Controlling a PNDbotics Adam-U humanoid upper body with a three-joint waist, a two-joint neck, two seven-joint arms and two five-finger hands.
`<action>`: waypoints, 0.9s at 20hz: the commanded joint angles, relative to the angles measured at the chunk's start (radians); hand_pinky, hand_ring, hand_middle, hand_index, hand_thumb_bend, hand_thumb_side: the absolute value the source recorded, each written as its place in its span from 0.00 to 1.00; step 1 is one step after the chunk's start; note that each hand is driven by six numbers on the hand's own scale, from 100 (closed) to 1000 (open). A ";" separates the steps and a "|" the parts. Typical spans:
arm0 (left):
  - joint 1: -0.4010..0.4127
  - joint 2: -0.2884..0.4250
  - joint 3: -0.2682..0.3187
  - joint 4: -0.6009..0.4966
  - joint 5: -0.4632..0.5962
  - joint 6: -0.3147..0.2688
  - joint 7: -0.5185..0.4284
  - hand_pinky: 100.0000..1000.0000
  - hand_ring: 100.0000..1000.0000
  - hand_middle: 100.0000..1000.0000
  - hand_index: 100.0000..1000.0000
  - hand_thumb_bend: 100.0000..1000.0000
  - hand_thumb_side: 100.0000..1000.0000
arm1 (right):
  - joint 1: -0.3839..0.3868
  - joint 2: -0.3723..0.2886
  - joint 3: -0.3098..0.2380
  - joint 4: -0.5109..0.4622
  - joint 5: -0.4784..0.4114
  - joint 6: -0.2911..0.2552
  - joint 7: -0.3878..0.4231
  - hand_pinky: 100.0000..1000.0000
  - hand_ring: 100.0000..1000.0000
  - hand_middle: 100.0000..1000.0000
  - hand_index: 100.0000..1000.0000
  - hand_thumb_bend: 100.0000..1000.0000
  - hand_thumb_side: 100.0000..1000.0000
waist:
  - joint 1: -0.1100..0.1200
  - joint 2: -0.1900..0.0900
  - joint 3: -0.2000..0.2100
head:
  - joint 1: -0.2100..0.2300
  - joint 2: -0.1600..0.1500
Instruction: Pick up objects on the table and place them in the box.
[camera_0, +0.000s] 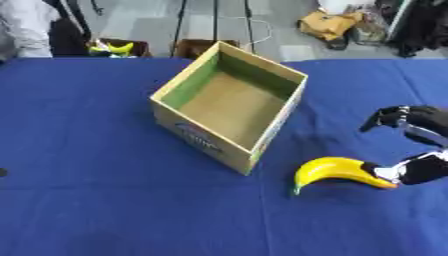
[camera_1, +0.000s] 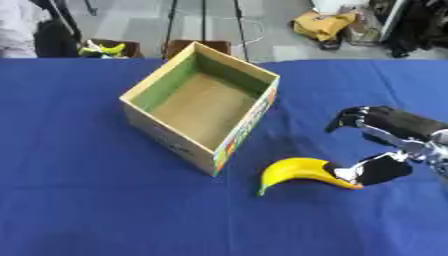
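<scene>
The banana (camera_1: 302, 176) lies on the blue table (camera_1: 87, 200) just to the right of the open cardboard box (camera_1: 199, 102), near its front corner but not touching it. Its long axis runs roughly left to right across the view, the curve arching away from the robot, with the greenish tip pointing left toward the box and the other end pointing right. That right end is where the right hand (camera_1: 378, 150) meets it: the thumb (camera_1: 376, 170) sits against the banana's right end, while the fingers (camera_1: 354, 117) are curled above and well apart from the fruit (so the hand reads as spread around empty space, not yet pinching). The left hand shows in neither view, so the right is the only one placed for the pick. The box appears to be empty, and the carry would run left and away from the robot.
</scene>
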 joint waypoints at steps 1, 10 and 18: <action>-0.003 0.008 -0.001 -0.015 -0.004 -0.001 -0.005 0.05 0.15 0.23 0.41 0.00 1.00 | -0.018 -0.056 0.009 0.002 0.003 -0.012 -0.003 0.73 0.83 0.74 0.81 0.27 0.47 | -0.003 -0.016 0.003 | -0.005 -0.005; -0.004 0.006 -0.001 -0.015 -0.005 -0.001 -0.009 0.05 0.15 0.23 0.41 0.00 1.00 | -0.031 -0.054 0.043 0.004 0.030 -0.031 -0.023 0.72 0.80 0.68 0.76 0.29 0.46 | -0.005 -0.014 0.009 | -0.008 -0.010; -0.003 0.004 -0.002 -0.015 -0.005 0.000 -0.013 0.05 0.15 0.23 0.41 0.00 1.00 | -0.047 -0.023 0.069 0.029 0.033 -0.032 -0.012 0.71 0.78 0.64 0.74 0.30 0.47 | -0.003 -0.013 0.011 | -0.015 -0.011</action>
